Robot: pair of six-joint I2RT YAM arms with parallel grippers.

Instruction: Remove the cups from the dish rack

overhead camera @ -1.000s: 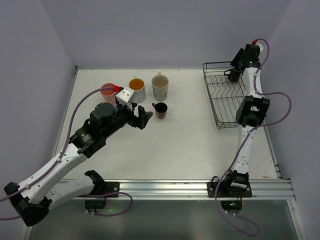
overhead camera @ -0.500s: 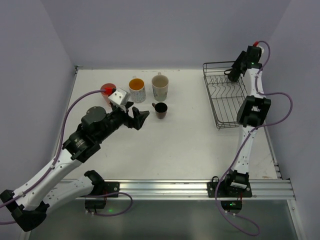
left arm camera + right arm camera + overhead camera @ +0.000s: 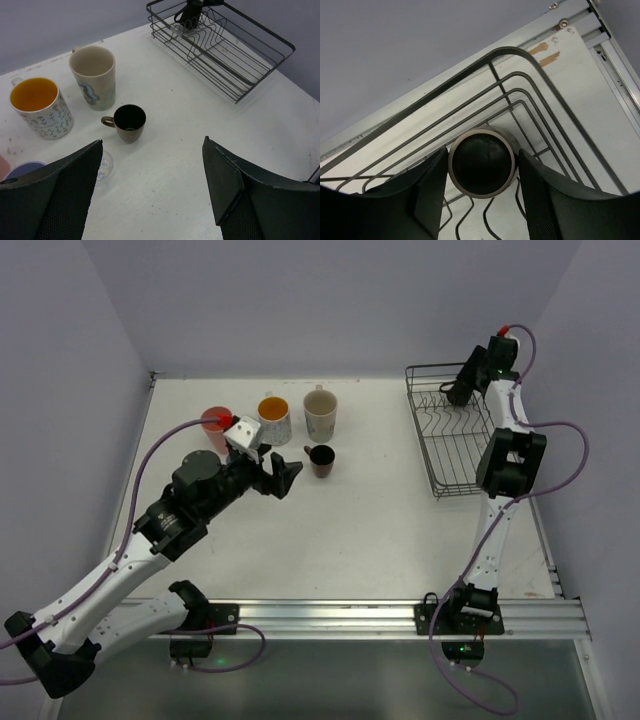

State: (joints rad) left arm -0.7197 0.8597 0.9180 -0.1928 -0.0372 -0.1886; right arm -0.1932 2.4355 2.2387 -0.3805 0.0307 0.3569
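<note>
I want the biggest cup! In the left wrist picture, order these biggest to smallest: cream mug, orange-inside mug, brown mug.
1. cream mug and orange-inside mug, too alike to rank.
2. brown mug, clearly smallest.

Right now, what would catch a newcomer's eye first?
A cluster of cups stands at the table's far left, the open left end effector hovering just before them. On the far right, the right end effector straddles a dark mug inside the black wire dish rack.
</note>
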